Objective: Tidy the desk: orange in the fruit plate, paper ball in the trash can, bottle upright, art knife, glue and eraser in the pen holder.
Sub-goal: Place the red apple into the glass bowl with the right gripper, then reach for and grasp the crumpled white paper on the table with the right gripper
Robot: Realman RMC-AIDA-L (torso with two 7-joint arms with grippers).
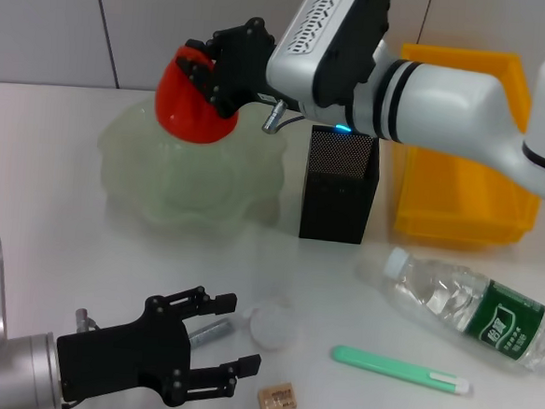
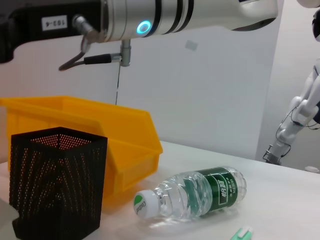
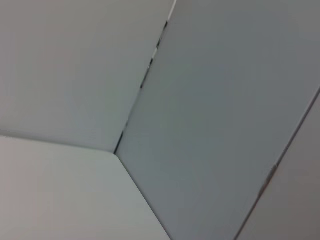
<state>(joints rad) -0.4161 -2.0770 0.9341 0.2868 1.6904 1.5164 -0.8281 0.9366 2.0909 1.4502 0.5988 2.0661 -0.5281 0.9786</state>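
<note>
The orange (image 1: 191, 105) hangs just above the pale translucent fruit plate (image 1: 195, 176), with my right gripper (image 1: 202, 73) shut on it. Low at the front left, my left gripper (image 1: 240, 333) is open, and a grey glue stick (image 1: 211, 330) lies between its fingers. The white paper ball (image 1: 272, 324) sits just beyond it. A tan eraser (image 1: 278, 398) lies near the front edge. The green art knife (image 1: 401, 371) (image 2: 242, 233) lies flat. The bottle (image 1: 471, 310) (image 2: 195, 192) lies on its side. The black mesh pen holder (image 1: 339, 186) (image 2: 57, 185) stands beside the plate.
A yellow bin (image 1: 463, 162) (image 2: 100, 130) stands behind and right of the pen holder. My right arm (image 1: 448, 95) (image 2: 175, 17) spans the back of the table above the holder. The right wrist view shows only wall panels and bare table.
</note>
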